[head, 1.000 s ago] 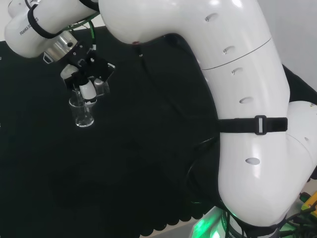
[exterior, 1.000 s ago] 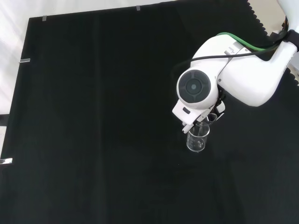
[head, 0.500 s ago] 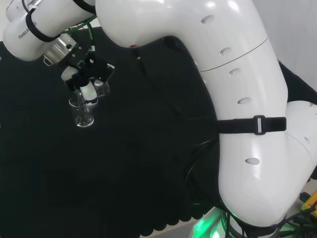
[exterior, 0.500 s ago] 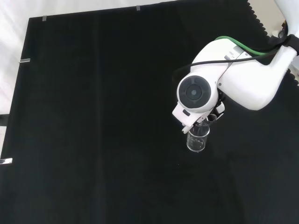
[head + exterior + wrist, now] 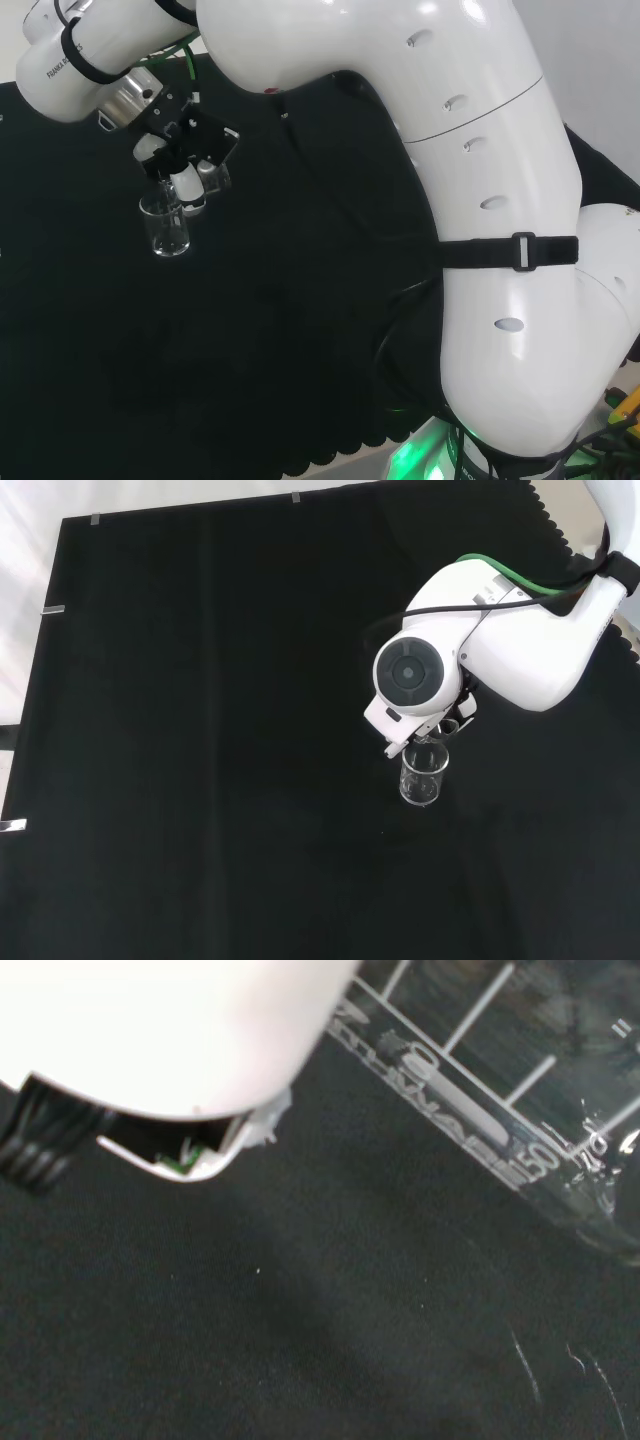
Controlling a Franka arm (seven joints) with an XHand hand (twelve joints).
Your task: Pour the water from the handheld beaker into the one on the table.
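Here, hand (image 5: 178, 160) tilting held beaker (image 5: 500, 1090), table beaker (image 5: 423, 775)

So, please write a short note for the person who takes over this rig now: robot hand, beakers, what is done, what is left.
Robot hand: shut on the handheld beaker, fingers curled round it, just above the table beaker.
Table beaker: upright on the black cloth, directly under the robot hand in head and front views.
Done: the handheld beaker is positioned over the table beaker.
Cannot tell: water level in either beaker, or whether pouring has begun.
Left: confirm the pour is finished, then move the robot hand away.
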